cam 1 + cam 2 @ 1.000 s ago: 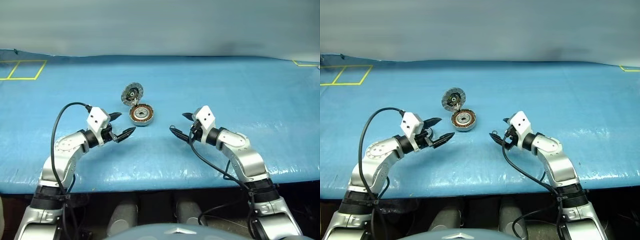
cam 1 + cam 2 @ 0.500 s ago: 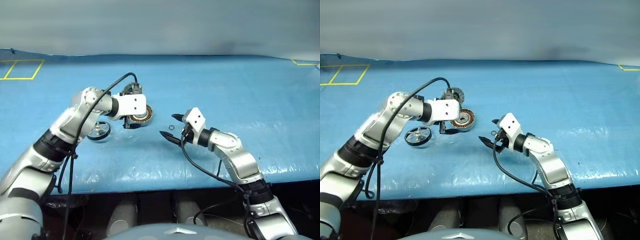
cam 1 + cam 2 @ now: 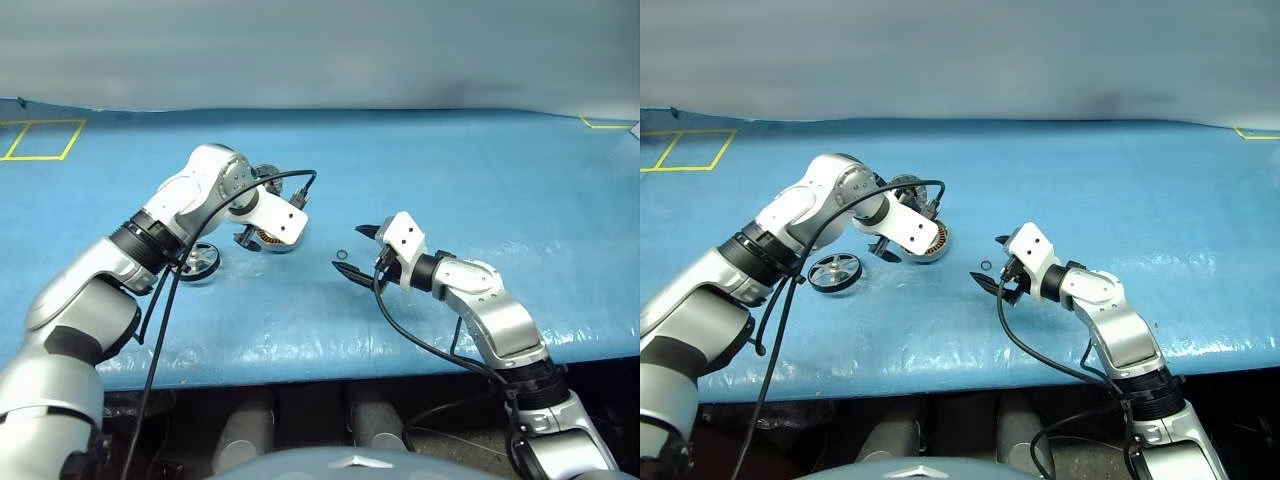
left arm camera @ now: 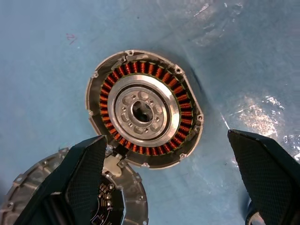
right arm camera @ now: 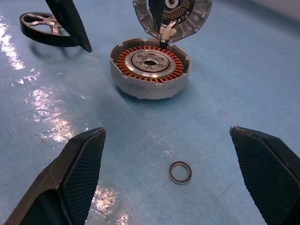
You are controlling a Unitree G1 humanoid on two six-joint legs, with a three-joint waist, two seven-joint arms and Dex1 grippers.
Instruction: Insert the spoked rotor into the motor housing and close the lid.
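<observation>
- Spoked rotor (image 3: pixel 835 271) is lying flat on the blue worktop (image 3: pixel 1120 180), just to the robot's left of the motor housing (image 5: pixel 150 70), not touching it, nothing holding it.
- Motor housing is sitting open: copper windings ringing a grey centre with a dark bore, seen straight down in the left wrist view.
- Lid (image 5: pixel 171 16) is standing up, hinged at the housing's far edge, ribbed inner face with dark centre facing the robot.
- Left claw (image 4: pixel 171 180) is hanging spread wide over the housing, pointing steeply down, empty.
- Right claw (image 5: pixel 176 180) is spread and empty too, hovering low near the housing, aimed towards it.
- Small dark ring (image 5: pixel 180 172) is lying loose on the worktop between the right claw and the housing; avoid sweeping it.
- Step in hand, my read: gripping the motor housing. Left claw is over the right part, so keep it at the housing and close it there.
- Later, keep the rotor level, centre the hub on the bore, and lower straight.
- Mind the upright lid; a knock would likely drop it shut early.
</observation>
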